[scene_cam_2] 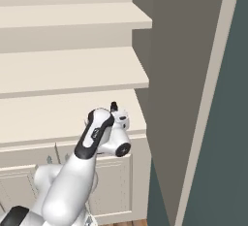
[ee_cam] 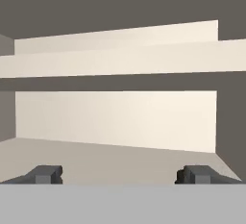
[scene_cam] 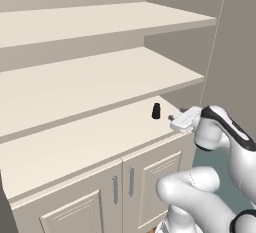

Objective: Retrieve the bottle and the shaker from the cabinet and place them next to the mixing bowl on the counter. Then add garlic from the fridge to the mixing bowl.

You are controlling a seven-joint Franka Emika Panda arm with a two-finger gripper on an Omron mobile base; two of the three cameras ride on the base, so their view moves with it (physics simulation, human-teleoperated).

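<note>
Shaker [scene_cam: 156, 111] upright on cabinet [scene_cam: 75, 147] ledge, just beside the jaws (spread wide, grasping nothing)

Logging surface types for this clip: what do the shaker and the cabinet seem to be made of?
The shaker: plain matte black, likely plastic or coated metal; no shine shows, too small to tell. The cabinet: cream painted wood or laminate, judging by flat, even shelves and panelled doors with grey, probably metal, handles.
</note>
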